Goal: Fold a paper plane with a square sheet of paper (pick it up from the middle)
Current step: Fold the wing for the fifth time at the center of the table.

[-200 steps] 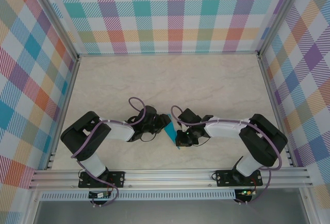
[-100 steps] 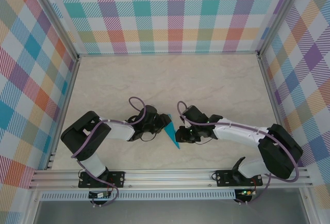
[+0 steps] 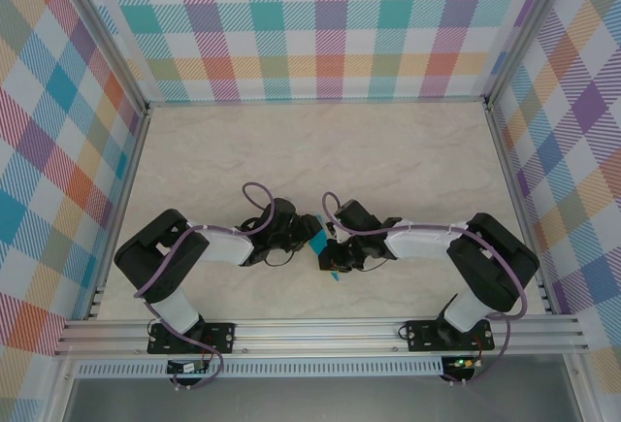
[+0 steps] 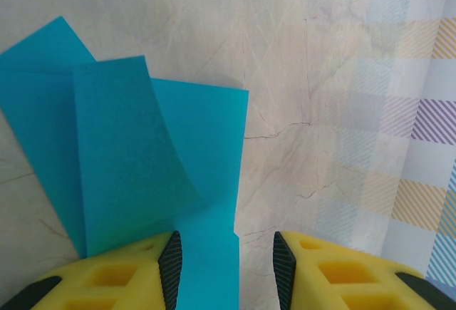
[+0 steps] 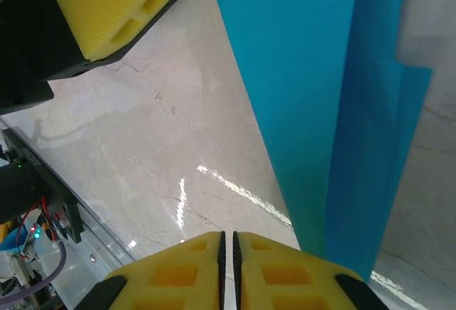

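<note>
Where the two arms meet at the near middle of the table (image 3: 320, 150), the square sheet of paper (image 3: 318, 240) lies partly folded between the left gripper (image 3: 294, 238) and the right gripper (image 3: 336, 255). Its narrow tip points toward the near edge.

From the left wrist, the paper (image 4: 128, 160) shows a flap curling up off the layer beneath. A narrow strip of it runs back between the jaws of the left gripper (image 4: 226, 260). Those jaws stand partly apart. The strip lies against one pad (image 4: 171, 267) and table shows beside the other, so the strip is not clamped.

From the right wrist, the right gripper (image 5: 228, 242) has its pads nearly closed with no paper between them. The long straight edge of the paper (image 5: 313, 75) slants past just to the right of them, over the table top. A yellow finger (image 5: 107, 11) of the left gripper sits at the top left of that view, near the paper's edge.

Open table stretches far of the arms up to the plaid walls (image 3: 330, 24). On the near side an aluminium rail (image 3: 320, 330) runs close behind both grippers, and each gripper crowds the paper from its own side.
</note>
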`<state>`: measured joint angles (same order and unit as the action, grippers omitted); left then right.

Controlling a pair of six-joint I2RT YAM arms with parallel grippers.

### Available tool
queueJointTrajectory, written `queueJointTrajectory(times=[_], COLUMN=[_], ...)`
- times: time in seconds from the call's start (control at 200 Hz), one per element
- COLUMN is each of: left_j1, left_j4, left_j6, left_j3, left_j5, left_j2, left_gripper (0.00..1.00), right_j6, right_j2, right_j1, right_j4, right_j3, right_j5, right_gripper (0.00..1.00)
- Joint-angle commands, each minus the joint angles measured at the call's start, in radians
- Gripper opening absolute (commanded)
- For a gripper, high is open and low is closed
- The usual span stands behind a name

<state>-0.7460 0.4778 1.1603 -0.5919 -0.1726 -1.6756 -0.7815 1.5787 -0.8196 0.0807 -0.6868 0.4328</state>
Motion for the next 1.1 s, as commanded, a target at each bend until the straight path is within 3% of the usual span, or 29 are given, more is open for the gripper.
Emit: queueJointTrajectory(times=[0.0,0.35,0.64,1.095], left_j1=[-0.009,-0.01,-0.009,-0.01], left_j4=[-0.102,-0.102,-0.105,-0.105], left_j6=[-0.011,-0.01,-0.005,-0.005], left_j3=[0.017,0.015,0.013,0.012], left_j5=[0.03,0.028,0.029,0.026], left_j2=[-0.065,-0.066,-0.071,-0.075], left_gripper=[0.41,0.41,0.41,0.41], right_j6=[-0.02,-0.055,-0.034,-0.073], right_j2=[-0.006,0.007,-0.035,-0.027], right_j1=[0.015,0.041,0.04,0.043], right_j4=[-0.069,-0.183,-0.131,0.0], right_j3=[0.047,0.14,0.174,0.199], right_j5=[0.053,0.122,0.129,0.013], right_gripper=[0.14,0.16,0.18,0.16])
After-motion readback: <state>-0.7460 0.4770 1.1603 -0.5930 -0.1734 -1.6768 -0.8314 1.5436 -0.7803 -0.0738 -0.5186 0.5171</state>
